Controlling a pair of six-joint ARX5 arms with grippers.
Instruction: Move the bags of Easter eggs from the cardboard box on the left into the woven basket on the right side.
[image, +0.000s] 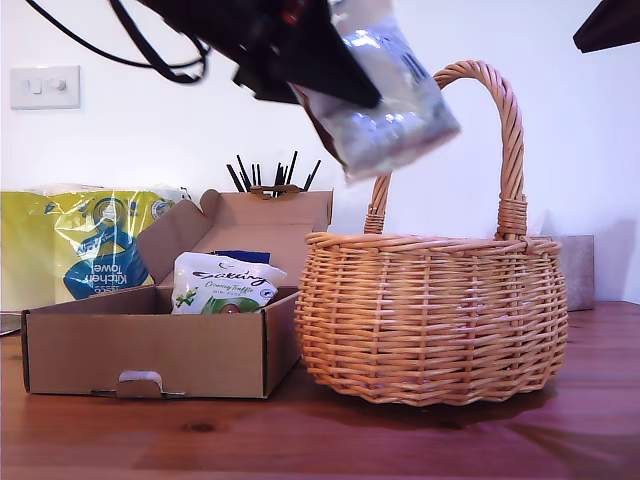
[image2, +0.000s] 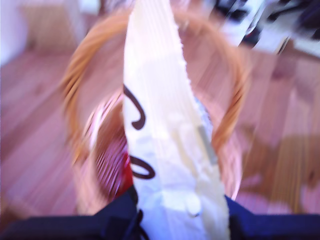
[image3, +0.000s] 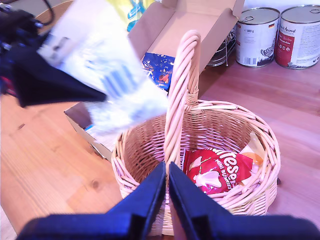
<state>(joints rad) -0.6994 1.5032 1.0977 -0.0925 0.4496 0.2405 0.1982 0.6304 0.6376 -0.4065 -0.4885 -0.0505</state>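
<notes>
Exterior view: my first pincer (image: 335, 95), dark and motion-blurred near the top edge, grips a pale cream pouch (image: 385, 95) in the air, above the woven basket (image: 430, 320) and beside its arched handle (image: 505, 130). The basket sits on the wooden desk (image: 320, 440), just beside the cardboard box (image: 150, 345), which lies toward this view's left with its flap lid (image: 265, 225) raised. A white-and-green pouch (image: 225, 285) stands upright in the box, a dark blue pouch (image: 243, 256) just behind it. A yellow-and-blue kitchen towel pack (image: 75, 245) stands behind the box by the wall. Another dark arm part pokes in at this view's top right corner.

First wrist view: heavily blurred. The cream pouch (image2: 165, 145), with dark script on it, is clamped between the dark blue fingers (image2: 115, 220) and hangs over the basket's round rim (image2: 75, 95). Something red (image2: 125, 180) shows inside the basket; what it is cannot be told here.

Second wrist view: my second pincer (image3: 167, 192) is clenched, its two dark blue fingers (image3: 145, 200) pressed together and grasping nothing, poised above the basket's near rim (image3: 130, 185). A red pouch (image3: 217, 170) lies on the basket floor with an orange-edged one (image3: 255, 150) partly under it. The first pincer (image3: 95, 90) carries the blurred cream pouch (image3: 107, 85) over the edge of the basket. The dark blue pouch (image3: 157, 67) lies in the open box (image3: 200, 25). Two tin cans (image3: 277, 35) stand on the desk beyond.
</notes>
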